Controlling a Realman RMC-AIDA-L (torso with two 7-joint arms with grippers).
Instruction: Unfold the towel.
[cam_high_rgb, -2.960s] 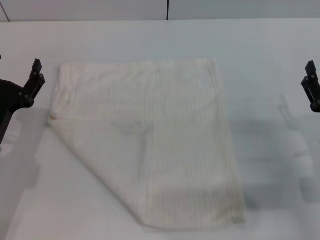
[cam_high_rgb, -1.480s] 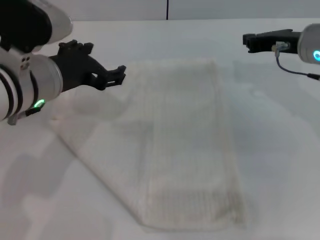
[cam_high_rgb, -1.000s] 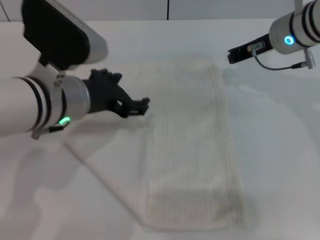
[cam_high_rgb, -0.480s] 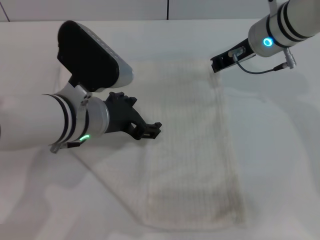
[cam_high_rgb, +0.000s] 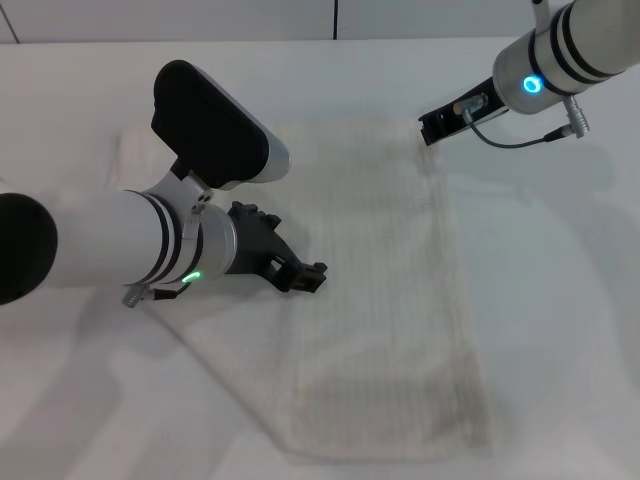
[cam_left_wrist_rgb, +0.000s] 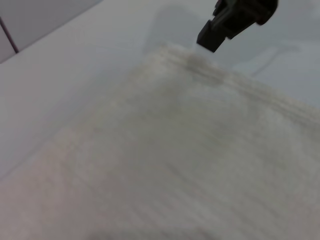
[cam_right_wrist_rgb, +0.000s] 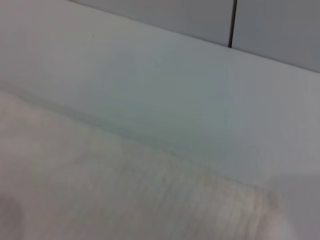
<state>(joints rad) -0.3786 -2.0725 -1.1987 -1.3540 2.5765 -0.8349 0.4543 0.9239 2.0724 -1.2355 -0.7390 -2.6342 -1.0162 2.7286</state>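
Note:
The towel (cam_high_rgb: 385, 290) is cream-white with faint ribbed stripes. It lies folded on the white table, with a diagonal fold edge at its near left. My left gripper (cam_high_rgb: 301, 274) hangs low over the towel's left half, near the middle. The white left arm covers the towel's left edge. My right gripper (cam_high_rgb: 438, 123) is at the towel's far right corner; it also shows in the left wrist view (cam_left_wrist_rgb: 234, 20) just past that corner. The towel fills most of the left wrist view (cam_left_wrist_rgb: 165, 165) and the lower part of the right wrist view (cam_right_wrist_rgb: 100, 195).
The white table (cam_high_rgb: 560, 300) stretches around the towel on all sides. A grey wall with a dark vertical seam (cam_high_rgb: 335, 18) runs along the table's far edge.
Both arms came in from the sides. The left gripper has moved right and nearer across the towel. The right gripper came down to the far right corner and has stayed there for the last half second.

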